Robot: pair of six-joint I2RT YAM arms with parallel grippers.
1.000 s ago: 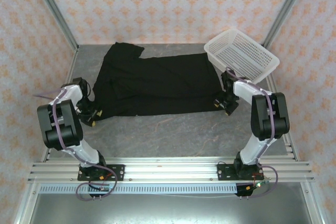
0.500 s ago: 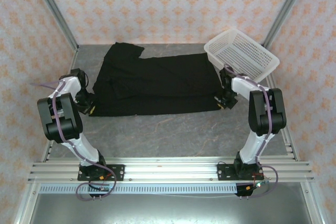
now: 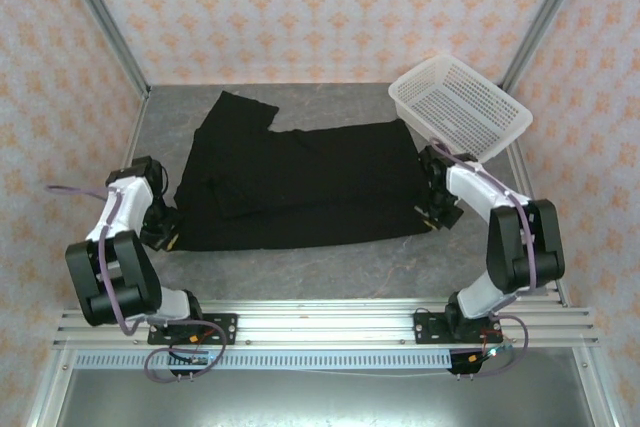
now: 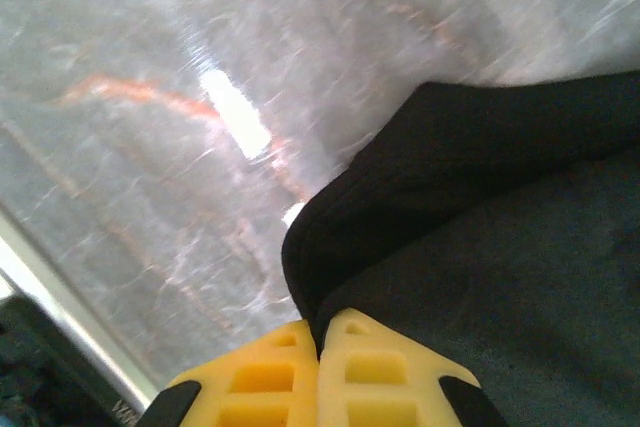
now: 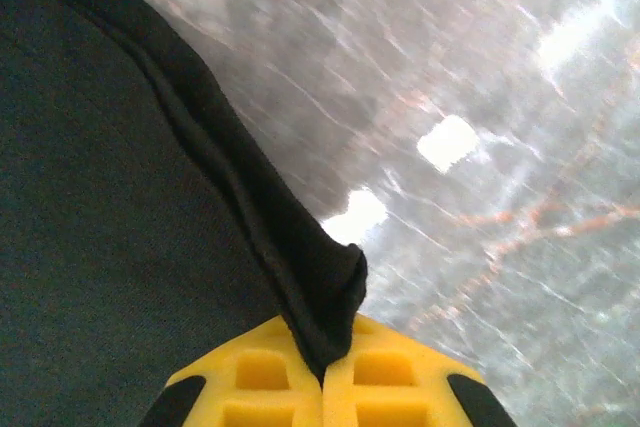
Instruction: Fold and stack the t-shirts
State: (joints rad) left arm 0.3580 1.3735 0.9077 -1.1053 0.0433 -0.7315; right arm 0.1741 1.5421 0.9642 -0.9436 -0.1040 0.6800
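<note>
The black short-sleeved cloth t-shirt (image 3: 300,182) lies spread on the grey marbled table (image 3: 330,262) with no print showing. Its long axis runs left to right across the workspace, with one sleeve pointing toward the far left corner and its right end just beside the white plastic mesh basket (image 3: 460,102). The left gripper (image 3: 168,233) sits at the shirt's near left corner and the right gripper (image 3: 438,213) at its near right corner, so the garment stretches between them and away from the arm bases. In the wrist views each gripper's jaws are clenched on a pinch of black hem, the fabric rising out of the seam where they meet. Each arm holds the end nearer to it. Judging from this, the coming fold would carry the near edge toward the far edge, across the short axis, and both corners would need to travel evenly.
</note>
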